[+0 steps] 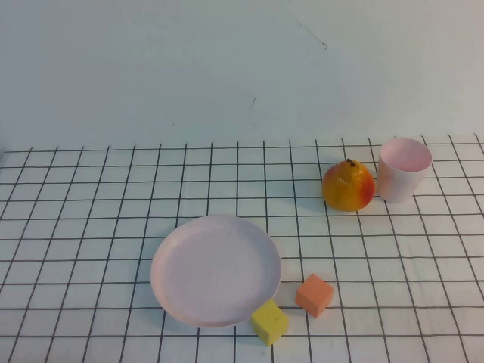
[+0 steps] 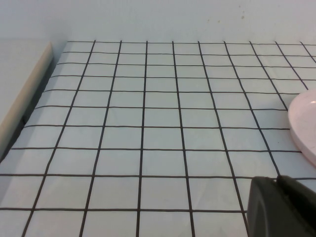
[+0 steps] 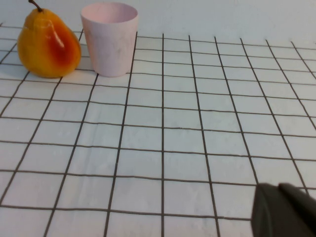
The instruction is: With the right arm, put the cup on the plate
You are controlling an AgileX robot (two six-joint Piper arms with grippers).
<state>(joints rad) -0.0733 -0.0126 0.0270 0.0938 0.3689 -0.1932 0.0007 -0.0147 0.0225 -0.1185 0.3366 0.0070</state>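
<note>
The pale pink cup (image 1: 403,169) stands upright at the far right of the gridded table, just right of a pear. The round pale pink plate (image 1: 215,269) lies empty at the front centre. Neither arm shows in the high view. In the right wrist view the cup (image 3: 109,38) stands well ahead of my right gripper (image 3: 279,187), whose dark fingers are together and hold nothing. In the left wrist view my left gripper (image 2: 276,180) is shut and empty, well above the table, with the plate's rim (image 2: 303,123) at the view's edge.
A yellow-red pear (image 1: 348,186) stands close beside the cup; it also shows in the right wrist view (image 3: 48,44). A yellow block (image 1: 269,321) touches the plate's front right rim. An orange block (image 1: 314,295) lies just right of it. A pale wall rises behind the table.
</note>
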